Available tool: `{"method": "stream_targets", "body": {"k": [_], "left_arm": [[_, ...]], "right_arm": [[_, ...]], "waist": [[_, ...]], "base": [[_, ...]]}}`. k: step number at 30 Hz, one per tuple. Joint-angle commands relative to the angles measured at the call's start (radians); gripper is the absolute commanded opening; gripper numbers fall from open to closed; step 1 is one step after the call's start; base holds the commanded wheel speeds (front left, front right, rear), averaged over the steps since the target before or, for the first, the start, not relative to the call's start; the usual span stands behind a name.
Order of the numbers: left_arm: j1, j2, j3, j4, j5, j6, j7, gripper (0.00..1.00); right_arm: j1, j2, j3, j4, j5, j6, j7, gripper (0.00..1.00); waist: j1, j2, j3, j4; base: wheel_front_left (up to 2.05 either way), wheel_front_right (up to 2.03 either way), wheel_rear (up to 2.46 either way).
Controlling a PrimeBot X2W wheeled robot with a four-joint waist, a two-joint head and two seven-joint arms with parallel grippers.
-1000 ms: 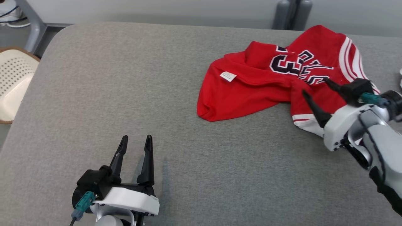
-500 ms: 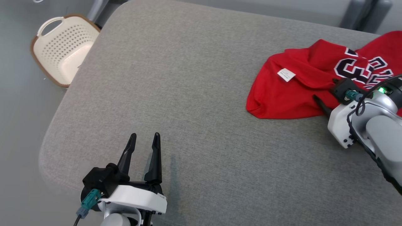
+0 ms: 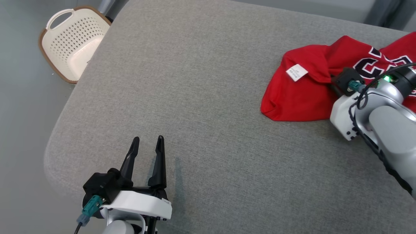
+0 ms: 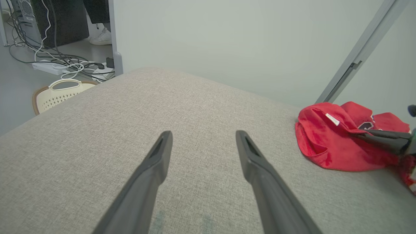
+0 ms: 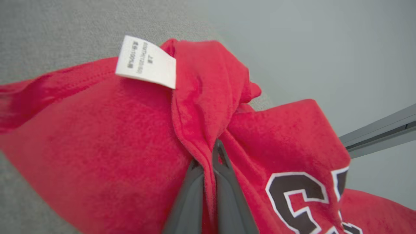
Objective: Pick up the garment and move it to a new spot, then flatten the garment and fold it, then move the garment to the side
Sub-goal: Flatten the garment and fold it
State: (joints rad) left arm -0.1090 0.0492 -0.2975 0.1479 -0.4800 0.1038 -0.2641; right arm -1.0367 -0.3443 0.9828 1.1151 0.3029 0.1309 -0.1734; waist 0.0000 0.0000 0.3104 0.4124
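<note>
The garment (image 3: 300, 97) is a crumpled red jersey with black-and-white lettering and a white label, lying at the right of the grey table (image 3: 208, 97). My right gripper (image 5: 208, 156) is shut on a raised fold of the garment (image 5: 97, 146), the cloth pinched between its two dark fingers. From the head view, its fingers are hidden in the cloth beyond the white wrist. My left gripper (image 3: 148, 143) stands open over bare table near the front left, far from the garment (image 4: 328, 143), with nothing between its fingers (image 4: 152, 169).
A cream perforated basket (image 3: 70, 42) with a brown rim sits on the floor past the table's far left corner. Cables and a power strip (image 4: 52, 65) lie on the floor beyond it. The table edge curves down at the left.
My right gripper has pushed into the garment and shut on a fold, bunching the cloth upward. The head camera has turned left, shifting the whole picture. The left gripper has moved a little.
</note>
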Motion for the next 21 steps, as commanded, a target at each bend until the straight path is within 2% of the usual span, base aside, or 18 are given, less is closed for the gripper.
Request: {"method": "stream_targets", "body": {"k": [1,9,17,21], "left_arm": [[-0.006,0.003,0.008,0.000,0.008,0.001,0.000,1.00],[-0.001,0.003,0.031,0.003,0.035,-0.007,0.000,1.00],[0.014,0.003,0.064,0.000,0.053,-0.013,0.000,1.00],[0.013,0.003,0.075,-0.002,0.061,-0.015,0.000,1.00]], "right_arm": [[-0.007,0.005,0.013,-0.012,0.008,0.000,-0.020,0.00],[0.018,0.009,0.040,-0.157,0.052,0.000,-0.086,0.00],[0.200,-0.042,0.095,-0.456,0.072,0.000,-0.092,0.00],[0.289,-0.054,0.102,-0.548,0.079,0.000,-0.074,0.00]], "waist": [[0.0000,0.0000,-0.004,-0.020],[0.0000,0.0000,-0.029,-0.101],[0.0000,0.0000,-0.060,-0.180],[0.0000,0.0000,-0.068,-0.205]], "base": [[0.00,0.00,0.00],[0.00,0.00,0.00],[0.00,0.00,0.00],[0.00,0.00,0.00]]}}
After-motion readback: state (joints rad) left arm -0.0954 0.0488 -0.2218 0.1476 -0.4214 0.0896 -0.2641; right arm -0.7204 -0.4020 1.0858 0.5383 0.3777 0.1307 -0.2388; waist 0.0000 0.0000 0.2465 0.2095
